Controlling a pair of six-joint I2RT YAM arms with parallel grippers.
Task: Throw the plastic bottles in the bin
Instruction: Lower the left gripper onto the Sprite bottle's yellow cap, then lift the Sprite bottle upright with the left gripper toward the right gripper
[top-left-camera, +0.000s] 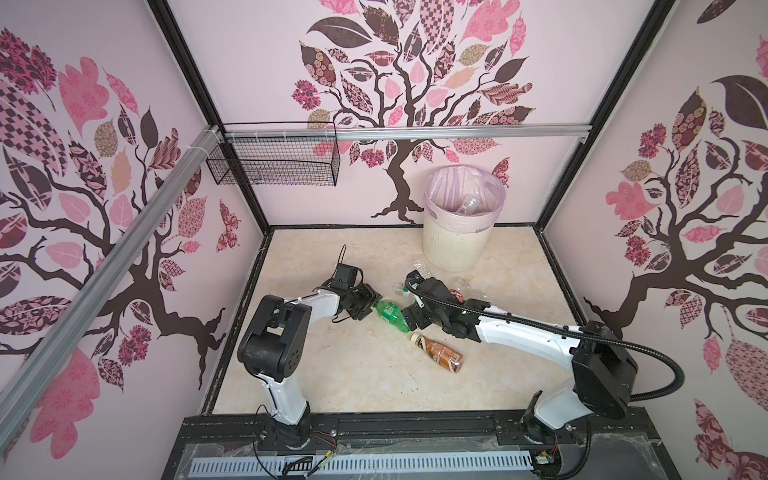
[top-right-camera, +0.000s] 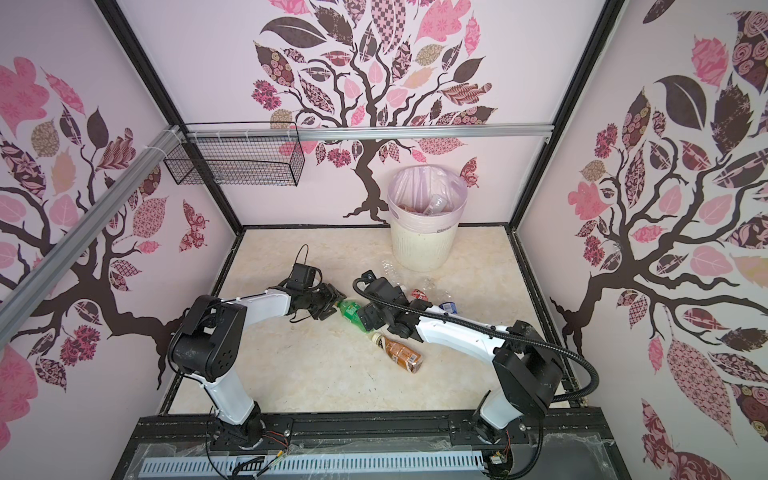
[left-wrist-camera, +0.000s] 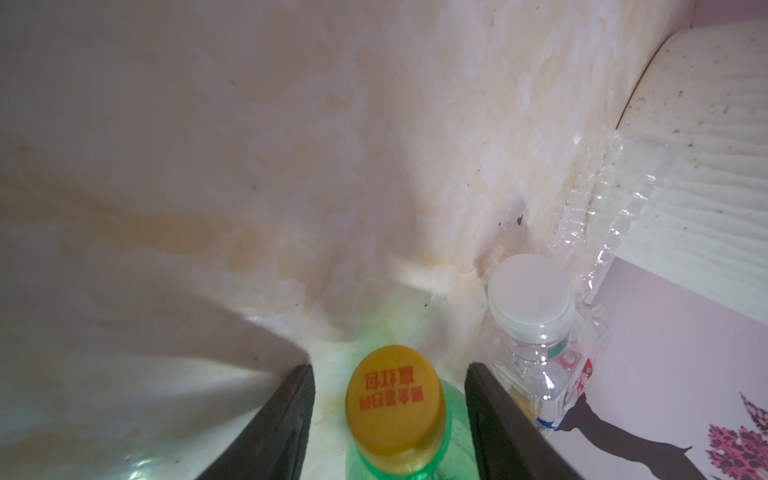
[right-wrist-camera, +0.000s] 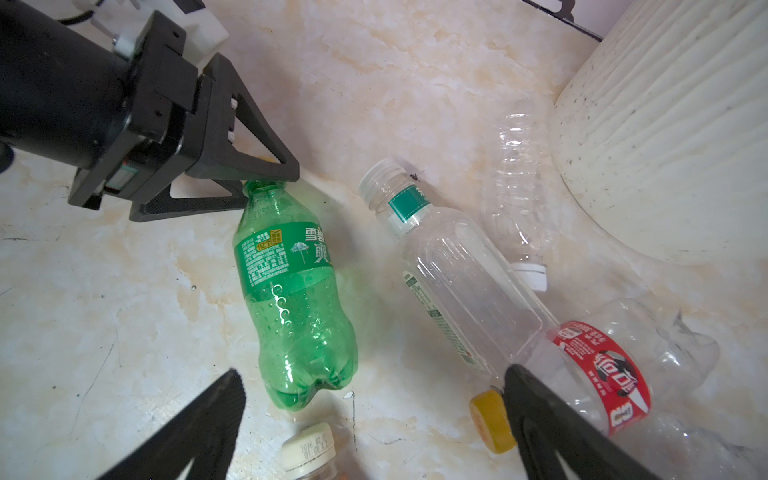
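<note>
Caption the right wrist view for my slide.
Left claw straddling the cap end of a green plastic bottle lying next to clear plastic bottles by the cream ribbed bin.

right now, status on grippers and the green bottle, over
Left gripper open, jaws either side of green bottle cap, not yet pinching. Right gripper open, empty. Clear bottle lies close beside the left jaws.

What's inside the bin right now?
In both top views the bin holds at least one clear bottle against its pink liner. Its own wall hides whatever lies deeper.
</note>
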